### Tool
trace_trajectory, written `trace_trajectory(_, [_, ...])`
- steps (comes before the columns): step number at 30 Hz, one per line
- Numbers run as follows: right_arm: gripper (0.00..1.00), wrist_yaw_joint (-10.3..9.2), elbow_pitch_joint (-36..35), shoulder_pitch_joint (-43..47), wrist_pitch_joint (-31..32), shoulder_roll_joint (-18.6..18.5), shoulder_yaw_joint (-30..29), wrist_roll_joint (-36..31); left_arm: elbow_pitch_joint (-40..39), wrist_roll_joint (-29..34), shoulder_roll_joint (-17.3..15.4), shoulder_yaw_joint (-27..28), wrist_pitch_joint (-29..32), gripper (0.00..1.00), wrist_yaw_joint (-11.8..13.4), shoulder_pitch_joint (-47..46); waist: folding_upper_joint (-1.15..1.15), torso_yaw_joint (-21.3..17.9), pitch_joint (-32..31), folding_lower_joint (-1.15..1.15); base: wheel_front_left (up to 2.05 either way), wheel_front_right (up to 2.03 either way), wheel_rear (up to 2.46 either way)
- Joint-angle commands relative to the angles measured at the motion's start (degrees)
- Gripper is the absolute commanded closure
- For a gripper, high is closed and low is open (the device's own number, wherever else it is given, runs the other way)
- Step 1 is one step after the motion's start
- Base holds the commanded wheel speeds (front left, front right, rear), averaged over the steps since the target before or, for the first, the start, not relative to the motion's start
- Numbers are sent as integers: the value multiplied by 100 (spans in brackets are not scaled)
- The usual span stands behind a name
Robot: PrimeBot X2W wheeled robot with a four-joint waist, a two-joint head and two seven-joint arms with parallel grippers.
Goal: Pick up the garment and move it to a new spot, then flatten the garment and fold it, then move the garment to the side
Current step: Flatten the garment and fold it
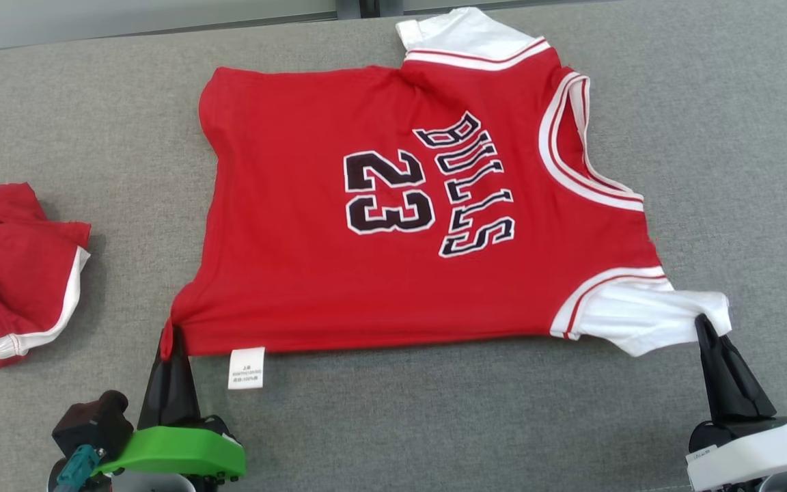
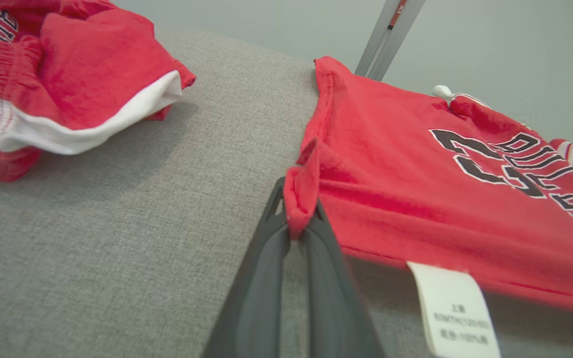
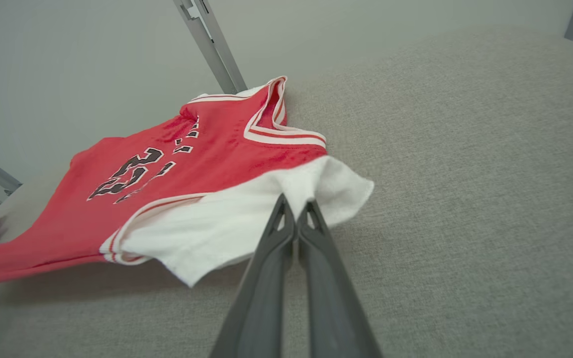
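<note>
The red jersey [image 1: 393,225] carries "BULLS" and "23" in black, white-edged letters; its white care tag [image 1: 246,367] shows print too small to read

surface [image 1: 434,424]: grey woven fabric | wall [image 3: 92,59]: pale, plain | struts [image 3: 212,44]: grey metal | light: even

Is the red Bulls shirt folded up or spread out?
Spread out. The shirt lies open, number and both white sleeves showing; the left hand pinches its hem corner, the right hand a sleeve.
</note>
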State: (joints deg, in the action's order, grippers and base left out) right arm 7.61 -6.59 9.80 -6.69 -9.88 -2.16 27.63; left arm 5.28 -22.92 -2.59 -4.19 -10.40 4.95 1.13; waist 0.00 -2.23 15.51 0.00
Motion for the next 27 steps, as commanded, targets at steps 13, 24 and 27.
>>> trace_trajectory(13, [100, -19, -223, -327, 759, 27, -190, -121, -800, 56, -385, -257, 1525, 100, 177, -204, 0, 82, 306, 0, 0, 0, 0])
trace_trajectory(24, [100, -18, 343, -1743, 1504, -583, 105, 85, -736, -350, -722, -236, 2938, 100, 70, -1151, 0, 185, 684, 0, 0, 0, 0])
trace_trajectory(27, [100, -18, 593, -2083, 1525, -656, 204, 139, -617, -420, -697, -255, 3079, 100, 39, -1429, 0, 201, 773, 0, 0, 0, 0])
